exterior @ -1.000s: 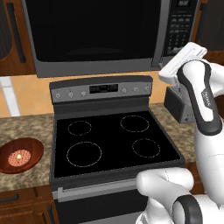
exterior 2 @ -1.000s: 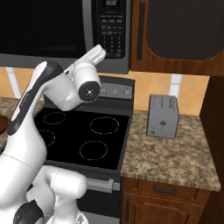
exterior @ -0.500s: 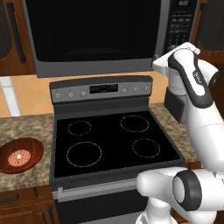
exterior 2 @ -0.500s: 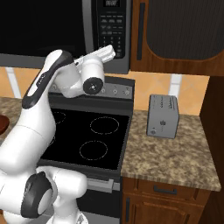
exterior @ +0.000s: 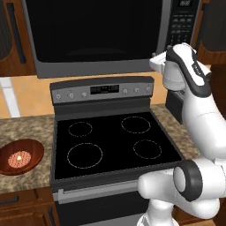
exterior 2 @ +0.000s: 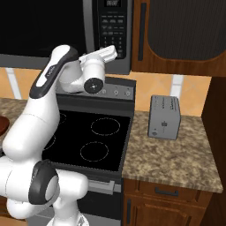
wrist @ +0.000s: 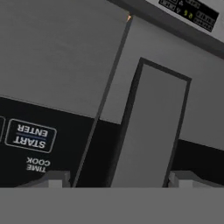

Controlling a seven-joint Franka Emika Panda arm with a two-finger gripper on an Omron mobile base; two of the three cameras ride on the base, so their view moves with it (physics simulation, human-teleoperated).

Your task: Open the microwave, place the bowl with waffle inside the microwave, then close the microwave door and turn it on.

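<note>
The microwave (exterior: pixel 101 37) fills the top of the left base view, a wide grey-steel box with a black glass front. Its door (exterior: pixel 95 31) is shut, the dark panel sitting flush in its grey frame. The tall grey handle (exterior: pixel 165 26) runs upright at the door's right side, and a black keypad (exterior: pixel 182 22) with a small display stands at the upper right. In the right base view the keypad (exterior 2: pixel 111 28) sits top centre. The hand view shows the handle (wrist: pixel 151 127) close up, with a START ENTER key (wrist: pixel 30 134) at lower left, reading upside down.

The bowl (exterior: pixel 20 156) lies at the lower left on the bench, shallow, round, glossy reddish-brown and upright, with a small pale gridded waffle (exterior: pixel 19 158) at its centre.
</note>
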